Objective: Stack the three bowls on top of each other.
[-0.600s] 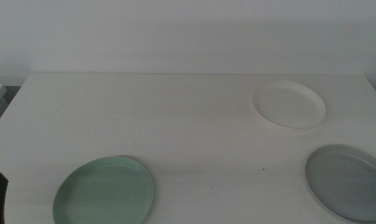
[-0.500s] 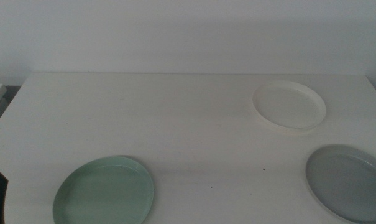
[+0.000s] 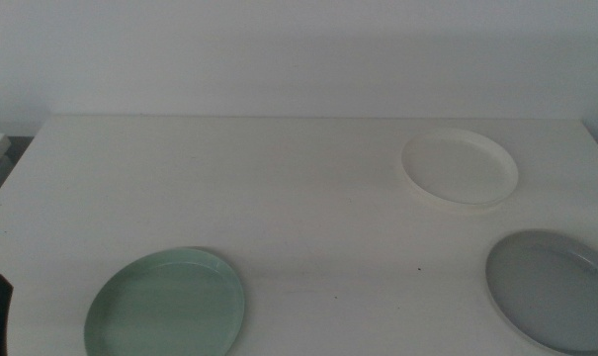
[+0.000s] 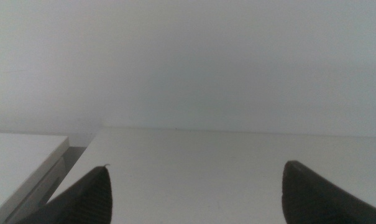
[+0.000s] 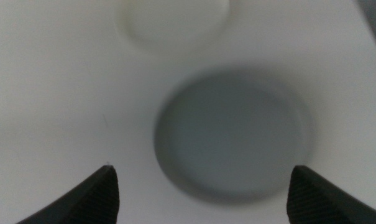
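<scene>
Right gripper (image 5: pixel 200 186), jaws wide and empty, hangs above the grey bowl (image 5: pixel 232 135), white bowl (image 5: pixel 173 15) just beyond. Left gripper (image 4: pixel 194 186), wide, waits apart from the mint green bowl (image 3: pixel 166 305).

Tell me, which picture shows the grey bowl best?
The right wrist view: the whole grey bowl shows from above, ahead of the open right gripper, though a bit blurry. The middle view cuts the grey bowl off at the picture's corner. The left wrist view does not show it.
</scene>
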Action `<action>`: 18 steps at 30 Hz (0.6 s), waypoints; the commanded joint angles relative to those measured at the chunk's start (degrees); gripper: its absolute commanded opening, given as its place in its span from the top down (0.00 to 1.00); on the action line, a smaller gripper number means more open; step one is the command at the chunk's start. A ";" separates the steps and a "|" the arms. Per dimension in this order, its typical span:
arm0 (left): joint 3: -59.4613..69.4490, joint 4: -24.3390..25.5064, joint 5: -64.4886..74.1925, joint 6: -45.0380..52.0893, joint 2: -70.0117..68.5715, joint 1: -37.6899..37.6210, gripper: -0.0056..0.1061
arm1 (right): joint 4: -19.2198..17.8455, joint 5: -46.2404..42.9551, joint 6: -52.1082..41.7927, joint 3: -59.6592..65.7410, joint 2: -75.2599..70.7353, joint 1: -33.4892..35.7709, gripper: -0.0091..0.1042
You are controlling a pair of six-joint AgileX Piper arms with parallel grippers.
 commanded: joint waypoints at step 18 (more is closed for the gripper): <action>-0.03 -0.05 -0.73 -0.11 -0.20 0.01 0.11 | -3.35 17.66 -2.93 -13.03 30.28 -1.28 0.10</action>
